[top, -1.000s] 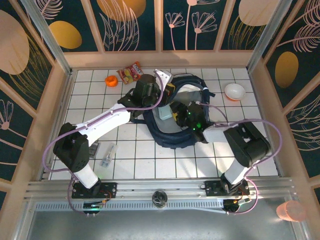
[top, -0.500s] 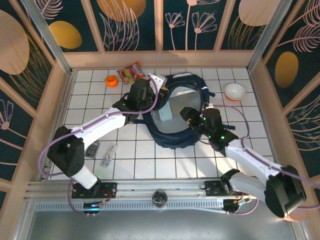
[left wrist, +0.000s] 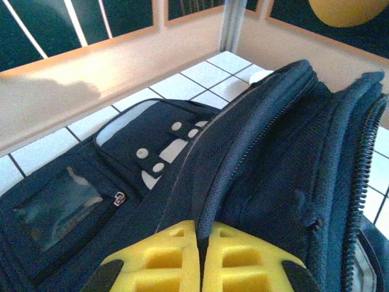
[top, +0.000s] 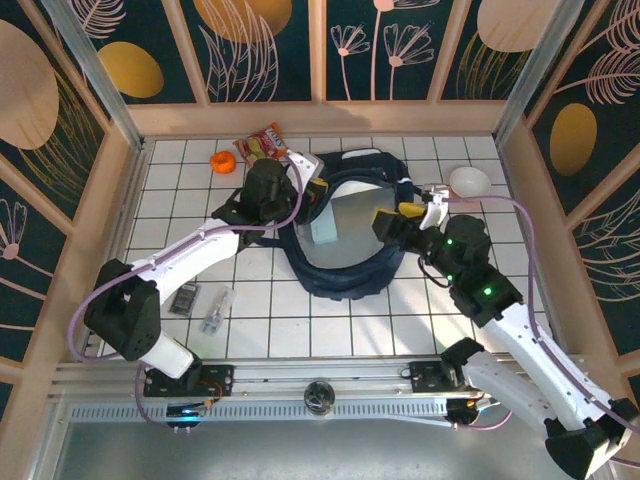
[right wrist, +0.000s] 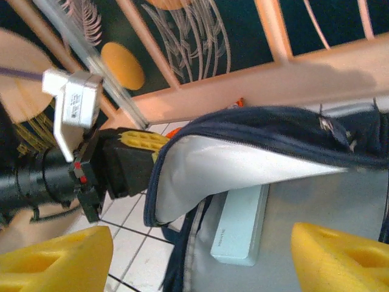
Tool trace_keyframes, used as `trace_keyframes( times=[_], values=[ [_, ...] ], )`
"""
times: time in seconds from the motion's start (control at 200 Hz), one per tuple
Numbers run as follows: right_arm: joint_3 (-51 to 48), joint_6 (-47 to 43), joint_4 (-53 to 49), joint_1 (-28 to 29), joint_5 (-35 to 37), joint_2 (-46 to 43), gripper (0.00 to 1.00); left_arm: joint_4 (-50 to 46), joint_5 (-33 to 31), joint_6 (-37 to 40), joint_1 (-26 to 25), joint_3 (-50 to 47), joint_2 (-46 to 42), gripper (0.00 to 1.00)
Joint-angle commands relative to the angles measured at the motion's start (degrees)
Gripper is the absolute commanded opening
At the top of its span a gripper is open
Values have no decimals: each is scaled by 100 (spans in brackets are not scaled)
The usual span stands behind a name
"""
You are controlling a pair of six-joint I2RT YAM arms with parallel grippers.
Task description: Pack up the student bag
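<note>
1. Roughly midway across the white tiled surface (top: 300, 320), toward the back wall, lies the student bag (top: 340, 283). Its main compartment gapes upward and shows a light grey lining.
2. Inside that compartment, near its left side, lies a flat pale box (top: 325, 228) of a blue-green tint. The right wrist view shows it lying on the lining below the raised flap.
3. The left gripper (top: 303, 190) sits at the bag's upper-left rim. In the left wrist view its yellow fingers (left wrist: 164, 255) are pressed together, and a fold of navy fabric beside the zip runs in between them, so it is clamped on the bag.
4. The right gripper (top: 398, 216) hovers over the bag's right rim, pointing toward the opening. In its own camera the two yellow fingers (right wrist: 55, 258) stand far apart at the lower corners with nothing between them. The bag's open mouth lies beyond.
5. The right wrist view also catches the left gripper at the far rim, gripping the edge of the flap, which stands lifted off the lining.
6. A white bowl (top: 469, 182) sits near the back right, apart from the bag.
7. A snack packet (top: 262, 145) and a small orange object (top: 222, 161) lie at the back left, near the bag's top corner.
8. A clear packet (top: 217, 310) and a small dark item (top: 184, 298) lie side by side at the front left, well apart from the bag.
</note>
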Motion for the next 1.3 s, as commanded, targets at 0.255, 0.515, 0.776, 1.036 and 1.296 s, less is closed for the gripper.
trace_keyframes(
  times=[0.255, 0.515, 0.776, 1.036, 1.296],
  values=[
    [503, -4138, -445, 26, -780, 807, 76, -614, 1382, 1271, 279, 38, -342, 0],
    [480, -6446, -286, 21, -1156, 1085, 76, -739, 1632, 1460, 298, 187, -255, 0],
    [488, -7368, 710, 14, -747, 1348, 76, -785, 1586, 1524, 304, 222, -202, 0],
    [900, -7790, 879, -26, -742, 2492, 75, -766, 1612, 1482, 302, 214, -220, 0],
    [1584, -6931, 487, -28, -741, 3143, 11, -653, 922, 811, 297, -231, -596, 28]
  ],
)
